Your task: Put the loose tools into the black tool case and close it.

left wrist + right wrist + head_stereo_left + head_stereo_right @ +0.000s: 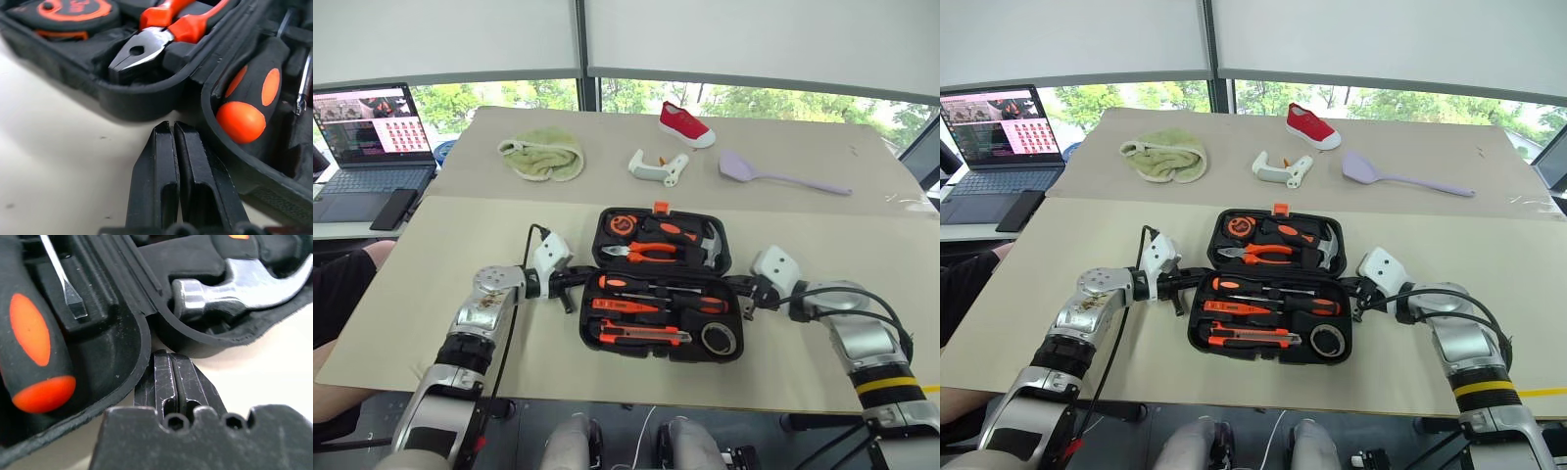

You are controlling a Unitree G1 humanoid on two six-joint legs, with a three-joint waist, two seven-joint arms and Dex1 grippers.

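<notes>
- The black tool case [662, 284] lies wide open, flat on the beige surface [440, 294], its orange latch [660, 208] at the far edge; both halves face up
- Near half: two black-and-orange screwdrivers [636, 286], a slim orange screwdriver [625, 306], an orange-black utility knife [644, 338] and a dark tape roll [718, 338], all sitting in the moulded slots
- Far half: a tape measure [623, 224], orange-handled pliers [651, 253] and a hammer [710, 245]
- The left pincer [172, 128] is at the case's left side, by the hinge line; its two black fingers are pressed together with nothing between them, tips just beside the case wall
- The right pincer [172, 357] is at the right side, also at the hinge line; fingers closed tight, empty, tips at the case rim
- Beyond the case, well apart: a green cloth [543, 155], a white handled object [658, 167], a lilac spatula [778, 175] and a red shoe [685, 124]; a laptop [374, 137] stands off to the left
</notes>
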